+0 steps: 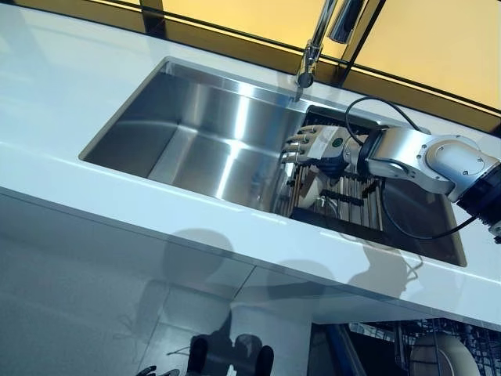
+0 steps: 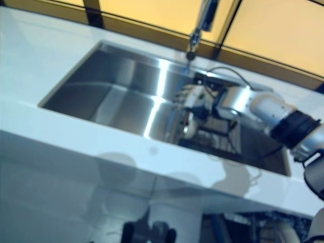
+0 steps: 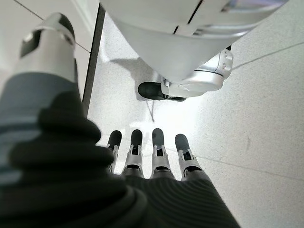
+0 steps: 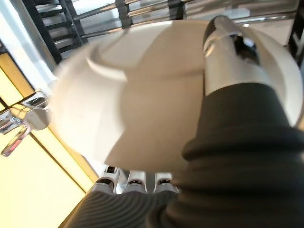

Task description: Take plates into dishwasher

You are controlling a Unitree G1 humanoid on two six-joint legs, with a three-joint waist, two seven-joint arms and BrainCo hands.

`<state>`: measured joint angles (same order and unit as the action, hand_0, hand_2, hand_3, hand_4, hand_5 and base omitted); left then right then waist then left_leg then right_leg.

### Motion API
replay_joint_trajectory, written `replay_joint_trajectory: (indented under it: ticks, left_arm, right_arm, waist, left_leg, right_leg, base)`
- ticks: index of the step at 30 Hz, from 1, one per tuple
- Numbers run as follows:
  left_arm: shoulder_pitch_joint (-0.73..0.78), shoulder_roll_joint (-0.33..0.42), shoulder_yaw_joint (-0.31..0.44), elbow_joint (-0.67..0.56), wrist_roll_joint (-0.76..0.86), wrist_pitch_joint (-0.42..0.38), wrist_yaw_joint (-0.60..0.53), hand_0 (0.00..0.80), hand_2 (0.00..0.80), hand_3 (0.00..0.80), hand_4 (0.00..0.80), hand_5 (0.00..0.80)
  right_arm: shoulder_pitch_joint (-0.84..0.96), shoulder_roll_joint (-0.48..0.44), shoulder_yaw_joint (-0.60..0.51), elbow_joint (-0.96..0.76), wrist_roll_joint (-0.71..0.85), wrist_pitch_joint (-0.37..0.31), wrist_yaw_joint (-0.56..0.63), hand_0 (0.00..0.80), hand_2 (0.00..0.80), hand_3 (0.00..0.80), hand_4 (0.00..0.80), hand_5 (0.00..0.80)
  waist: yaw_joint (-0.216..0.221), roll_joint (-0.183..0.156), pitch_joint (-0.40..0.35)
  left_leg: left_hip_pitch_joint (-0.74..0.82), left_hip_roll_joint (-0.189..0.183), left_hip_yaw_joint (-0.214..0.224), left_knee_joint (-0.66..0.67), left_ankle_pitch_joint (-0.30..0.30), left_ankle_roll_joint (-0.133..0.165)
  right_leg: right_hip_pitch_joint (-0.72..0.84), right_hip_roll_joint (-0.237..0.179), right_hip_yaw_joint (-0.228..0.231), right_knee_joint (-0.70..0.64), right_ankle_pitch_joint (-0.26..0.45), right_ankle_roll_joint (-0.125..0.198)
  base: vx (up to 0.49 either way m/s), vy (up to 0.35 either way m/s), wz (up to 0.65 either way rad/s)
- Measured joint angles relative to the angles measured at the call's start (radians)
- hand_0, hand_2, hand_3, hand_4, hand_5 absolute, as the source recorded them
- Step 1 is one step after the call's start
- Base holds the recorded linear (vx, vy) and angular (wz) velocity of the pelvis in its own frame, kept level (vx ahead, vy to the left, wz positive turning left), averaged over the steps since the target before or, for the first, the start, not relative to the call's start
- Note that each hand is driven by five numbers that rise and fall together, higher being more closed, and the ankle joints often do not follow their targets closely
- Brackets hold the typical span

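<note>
Right hand [image 1: 315, 149] down in sink [image 1: 196, 125], thumb and fingers open around white plate [image 4: 156, 85] standing in rack [image 1: 356, 196]. Tip: lift straight up, clear wires and faucet [image 1: 309, 59] before swinging toward dishwasher. Left hand [image 3: 142, 156] idle, fingers straight, over floor.

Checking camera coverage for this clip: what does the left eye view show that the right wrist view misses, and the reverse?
Of the two, only the left eye view shows the whole sink, the white counter and the dishwasher rack below.

Only the right wrist view shows the white plate's broad face with the thumb across it.

Both show the right robot hand, the plate, the faucet and the drying rack.
</note>
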<state>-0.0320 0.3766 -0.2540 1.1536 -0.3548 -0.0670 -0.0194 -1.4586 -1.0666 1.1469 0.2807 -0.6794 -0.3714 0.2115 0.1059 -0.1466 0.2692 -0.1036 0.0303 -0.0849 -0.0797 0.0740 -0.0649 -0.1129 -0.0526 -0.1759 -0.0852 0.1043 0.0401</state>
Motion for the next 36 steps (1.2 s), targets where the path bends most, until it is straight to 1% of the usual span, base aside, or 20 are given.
replay_joint_trajectory:
  ticks: [1, 2, 3, 4, 9, 13, 31, 36]
  left_arm:
    - [0.000, 0.000, 0.000, 0.000, -0.011, -0.001, 0.000, 0.000, 0.000, 0.000, 0.000, 0.000]
    - [0.000, 0.000, 0.000, 0.000, -0.019, -0.006, 0.000, 0.000, 0.000, 0.000, 0.000, 0.000]
    - [0.000, 0.000, 0.000, 0.000, -0.021, -0.008, 0.000, 0.000, 0.000, 0.000, 0.000, 0.000]
    - [0.000, 0.000, 0.000, 0.000, -0.022, -0.009, 0.000, 0.000, 0.000, 0.000, 0.000, 0.000]
    - [0.000, -0.001, 0.000, 0.001, -0.023, -0.016, -0.001, 0.000, 0.000, 0.000, 0.000, 0.000]
    - [-0.010, -0.001, 0.001, 0.001, -0.023, -0.018, 0.000, 0.000, 0.000, 0.000, 0.000, 0.000]
    - [-0.016, -0.002, 0.003, 0.000, -0.021, -0.016, -0.002, 0.000, 0.000, 0.000, 0.000, 0.000]
    - [-0.016, -0.003, 0.010, -0.004, -0.020, -0.016, -0.002, 0.000, 0.000, 0.000, 0.000, 0.000]
  right_arm:
    - [0.000, 0.000, 0.002, 0.000, -0.006, -0.001, 0.000, 0.000, 0.000, 0.000, 0.000, 0.000]
    - [0.000, 0.000, 0.004, 0.002, -0.020, -0.002, 0.000, 0.191, 0.191, 0.191, 0.191, 0.191]
    - [0.000, 0.000, 0.004, 0.002, -0.029, -0.002, -0.001, 0.543, 0.543, 0.543, 0.543, 0.543]
    - [0.000, 0.000, 0.008, 0.002, -0.048, -0.002, 0.000, 0.800, 0.800, 0.800, 0.800, 0.800]
    - [0.000, -0.003, 0.010, 0.044, -0.116, -0.003, -0.009, 0.800, 0.800, 0.800, 0.800, 0.800]
    - [0.000, -0.004, 0.010, 0.051, -0.116, -0.003, -0.019, 0.800, 0.800, 0.800, 0.800, 0.800]
    - [-0.005, -0.011, 0.009, 0.054, -0.115, -0.003, -0.026, 0.800, 0.800, 0.800, 0.800, 0.800]
    - [-0.014, -0.013, 0.007, 0.057, -0.115, -0.003, -0.040, 0.800, 0.800, 0.800, 0.800, 0.800]
  waist:
    - [0.000, 0.000, 0.002]
    - [0.000, 0.000, 0.002]
    - [0.001, 0.000, 0.007]
    - [0.004, 0.002, 0.012]
    - [0.006, 0.005, 0.017]
    - [0.006, 0.010, 0.023]
    - [-0.001, 0.010, 0.023]
    - [-0.006, 0.009, 0.022]
  left_leg:
    - [-0.003, 0.000, 0.000, 0.000, 0.000, -0.001]
    - [-0.014, 0.000, 0.000, 0.002, 0.001, -0.002]
    - [-0.017, 0.001, 0.000, 0.002, 0.003, -0.003]
    - [-0.017, 0.001, 0.000, 0.002, 0.003, -0.003]
    - [-0.029, 0.002, 0.000, 0.002, 0.003, -0.003]
    - [-0.030, 0.003, 0.000, 0.002, 0.004, -0.003]
    - [-0.001, 0.003, 0.003, 0.000, 0.004, -0.004]
    - [0.016, 0.004, 0.012, -0.002, 0.004, -0.004]
  right_leg:
    - [-0.002, 0.000, 0.000, 0.000, 0.000, 0.000]
    - [-0.012, 0.000, 0.000, 0.000, 0.000, 0.000]
    - [-0.015, 0.000, -0.001, 0.000, 0.002, -0.002]
    - [-0.015, 0.000, -0.001, 0.000, 0.002, -0.003]
    - [-0.028, 0.000, -0.001, 0.000, 0.004, -0.004]
    - [-0.029, 0.001, -0.001, 0.000, 0.004, -0.005]
    - [-0.003, 0.003, 0.001, 0.000, 0.005, -0.006]
    - [0.010, 0.003, 0.006, 0.000, 0.005, -0.006]
  base:
    - [-0.033, -0.006, 0.00]
    - [-0.032, -0.005, 0.00]
    - [-0.043, -0.007, 0.00]
    - [-0.037, -0.003, 0.00]
    - [-0.006, 0.000, 0.00]
    - [0.000, 0.000, 0.00]
    - [0.000, 0.000, 0.00]
    - [0.011, 0.018, -0.04]
